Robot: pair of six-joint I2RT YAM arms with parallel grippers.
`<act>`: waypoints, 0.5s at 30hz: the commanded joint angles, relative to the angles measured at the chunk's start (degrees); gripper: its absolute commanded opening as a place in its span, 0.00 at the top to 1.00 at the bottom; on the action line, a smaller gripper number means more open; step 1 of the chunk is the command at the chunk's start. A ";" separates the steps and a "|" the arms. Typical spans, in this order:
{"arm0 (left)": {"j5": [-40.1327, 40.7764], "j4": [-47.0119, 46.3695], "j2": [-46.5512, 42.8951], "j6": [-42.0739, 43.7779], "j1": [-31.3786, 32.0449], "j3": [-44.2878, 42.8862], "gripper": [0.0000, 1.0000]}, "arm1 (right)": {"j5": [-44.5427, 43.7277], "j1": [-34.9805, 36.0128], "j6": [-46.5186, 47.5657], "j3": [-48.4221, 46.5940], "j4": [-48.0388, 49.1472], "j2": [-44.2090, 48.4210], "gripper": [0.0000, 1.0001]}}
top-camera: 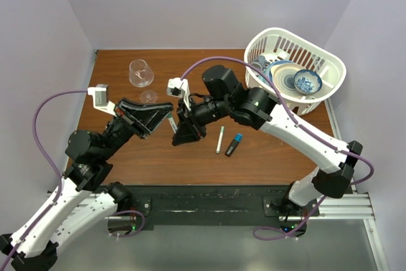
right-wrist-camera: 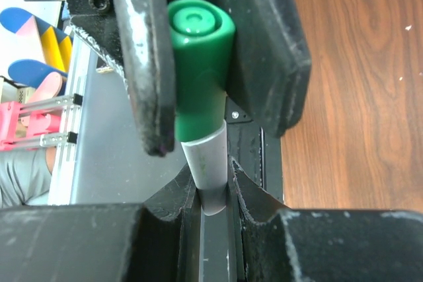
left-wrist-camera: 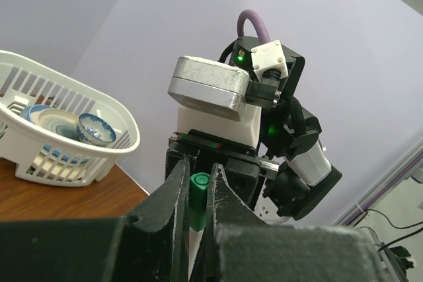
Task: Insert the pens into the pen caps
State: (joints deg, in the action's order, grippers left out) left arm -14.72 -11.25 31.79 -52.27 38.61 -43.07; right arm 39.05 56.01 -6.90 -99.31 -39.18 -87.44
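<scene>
My left gripper (left-wrist-camera: 197,168) is shut on a green cap (left-wrist-camera: 198,193). A white pen (right-wrist-camera: 208,166) sits with its end inside that cap (right-wrist-camera: 198,64). My right gripper (right-wrist-camera: 211,183) is shut on the pen's barrel just below the cap. In the top view the two grippers meet tip to tip above the table's middle, left (top-camera: 166,114) and right (top-camera: 179,128). A second white pen (top-camera: 219,139) lies on the table to their right. Beside it lies the black marker (top-camera: 231,148) with the blue cap (top-camera: 238,138) on its far end. The other green cap is not visible.
A white basket (top-camera: 332,61) holding bowls and plates stands at the back right; it also shows in the left wrist view (left-wrist-camera: 99,156). A wine glass (top-camera: 141,74) stands at the back left, near my left arm.
</scene>
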 commanded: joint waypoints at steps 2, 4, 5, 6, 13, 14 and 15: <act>-37.84 27.21 1.17 -1.81 6.56 3.43 1.00 | -16.11 -5.91 -5.92 -11.08 35.22 1.83 1.00; -38.27 30.22 1.87 0.23 6.57 2.47 1.00 | -15.32 -6.00 -6.55 -11.78 35.05 2.44 1.00; -38.80 30.40 1.96 0.24 6.57 2.38 1.00 | -15.84 -5.91 -5.51 -12.48 33.74 2.54 1.00; -38.89 30.32 1.79 0.07 6.57 2.20 1.00 | -15.58 -5.91 -5.15 -13.01 33.21 2.54 1.00; -42.66 24.38 4.33 -2.64 6.57 0.16 1.00 | -9.79 -6.44 -3.65 -12.06 36.08 2.62 1.00; -43.28 18.86 4.16 -6.23 6.57 1.22 1.00 | -9.43 -6.44 -4.17 -11.35 36.80 2.71 1.00; -43.20 18.11 3.90 -6.87 6.57 2.10 1.00 | -9.34 -6.44 -4.18 -11.09 37.07 2.71 1.00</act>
State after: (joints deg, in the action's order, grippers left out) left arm -19.38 -9.47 35.09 -49.52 38.70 -48.80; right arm 41.34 56.01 -7.84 -103.39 -41.58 -87.33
